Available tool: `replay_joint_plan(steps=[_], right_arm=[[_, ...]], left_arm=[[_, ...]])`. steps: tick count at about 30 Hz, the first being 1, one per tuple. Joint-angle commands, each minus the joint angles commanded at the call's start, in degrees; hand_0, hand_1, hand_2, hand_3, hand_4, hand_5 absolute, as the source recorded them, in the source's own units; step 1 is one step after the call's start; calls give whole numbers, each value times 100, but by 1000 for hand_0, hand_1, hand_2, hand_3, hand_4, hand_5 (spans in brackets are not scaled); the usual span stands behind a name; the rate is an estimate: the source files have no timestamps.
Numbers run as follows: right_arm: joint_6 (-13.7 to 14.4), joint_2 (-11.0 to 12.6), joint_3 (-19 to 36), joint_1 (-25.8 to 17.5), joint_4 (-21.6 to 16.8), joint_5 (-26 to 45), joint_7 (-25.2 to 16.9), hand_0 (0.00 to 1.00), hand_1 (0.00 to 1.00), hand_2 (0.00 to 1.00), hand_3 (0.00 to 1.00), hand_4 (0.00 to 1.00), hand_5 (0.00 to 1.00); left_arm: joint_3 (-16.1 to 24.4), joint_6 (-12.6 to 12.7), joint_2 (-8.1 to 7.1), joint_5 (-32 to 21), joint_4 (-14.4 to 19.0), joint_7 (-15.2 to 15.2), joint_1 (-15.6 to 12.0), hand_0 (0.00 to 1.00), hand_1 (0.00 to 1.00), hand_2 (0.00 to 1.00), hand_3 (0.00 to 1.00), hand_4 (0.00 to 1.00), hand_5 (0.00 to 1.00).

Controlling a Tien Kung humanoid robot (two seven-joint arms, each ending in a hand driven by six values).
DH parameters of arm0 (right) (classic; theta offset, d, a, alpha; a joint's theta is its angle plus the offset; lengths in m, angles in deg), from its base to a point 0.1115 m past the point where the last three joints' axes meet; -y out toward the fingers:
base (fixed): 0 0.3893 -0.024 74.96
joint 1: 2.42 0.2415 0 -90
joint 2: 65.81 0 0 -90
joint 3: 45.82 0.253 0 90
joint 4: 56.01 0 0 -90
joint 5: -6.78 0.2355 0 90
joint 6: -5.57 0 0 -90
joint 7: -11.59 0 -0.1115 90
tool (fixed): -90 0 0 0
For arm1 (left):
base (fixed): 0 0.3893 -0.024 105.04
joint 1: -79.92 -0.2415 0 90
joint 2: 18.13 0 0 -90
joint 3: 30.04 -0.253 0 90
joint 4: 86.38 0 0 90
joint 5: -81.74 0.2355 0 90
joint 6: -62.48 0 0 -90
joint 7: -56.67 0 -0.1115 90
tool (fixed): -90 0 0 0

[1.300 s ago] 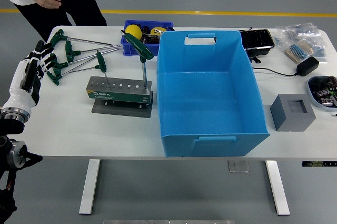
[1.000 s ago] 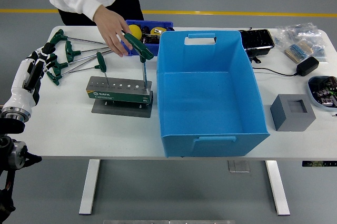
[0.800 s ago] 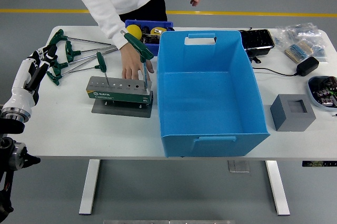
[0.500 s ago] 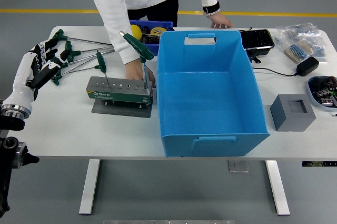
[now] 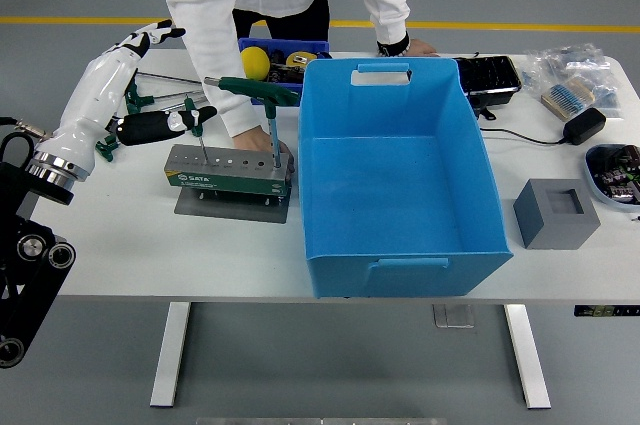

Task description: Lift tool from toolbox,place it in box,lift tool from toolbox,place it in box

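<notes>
The grey-green tool holder [image 5: 226, 173] stands on its base plate left of the big blue box [image 5: 400, 180]. Two green T-handle wrenches stand in it: a small one [image 5: 194, 117] at the left and a large one [image 5: 262, 92] at the right. My left hand [image 5: 165, 80] hovers open just left of the holder, thumb [image 5: 160, 126] close to the small wrench's handle, holding nothing. A person leans over from the far side; one hand [image 5: 266, 143] presses on the holder's right end, the other [image 5: 405, 46] rests on the table behind the box. The box is empty.
Several loose T-handle wrenches [image 5: 140, 97] lie at the far left. A small blue bin [image 5: 285, 48] with yellow items sits behind the holder. To the right are a black tray [image 5: 488, 76], plastic bags [image 5: 570, 70], a charger [image 5: 583, 125], a grey block [image 5: 556, 212] and a bowl [image 5: 614, 171].
My left arm has risen and swung right from the table's left edge to the holder. The person has leaned in and laid a hand on the holder. The large wrench's handle has turned.
</notes>
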Motion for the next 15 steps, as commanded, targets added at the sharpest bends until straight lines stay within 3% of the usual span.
replay_joint_plan(steps=[3,6,9,12,13,15], right_arm=[[-1,4,2,4,-2,-3,2,671,641,720,577,837,746],[-2,11,17,14,-5,-50,14,671,641,720,577,837,746],[-3,19,17,24,-9,-46,16,672,641,720,577,837,746],[-2,24,10,30,-12,-19,11,672,641,720,577,837,746],[-1,26,6,33,-13,-14,9,672,640,720,577,837,746],[-2,28,6,39,-14,-17,10,672,640,720,577,837,746]], left_arm=[[-509,-273,-33,383,-11,-426,417,981,994,998,951,998,474],[-916,-634,-8,504,-137,-900,824,981,994,998,951,998,474],[-1265,-831,51,517,-364,-1274,1215,989,998,998,964,998,484],[-1499,-857,110,502,-607,-1439,1484,989,998,998,964,998,484],[-1577,-822,130,506,-715,-1455,1573,924,915,954,862,998,526],[-1666,-697,152,489,-882,-1401,1678,924,915,954,862,998,526]])
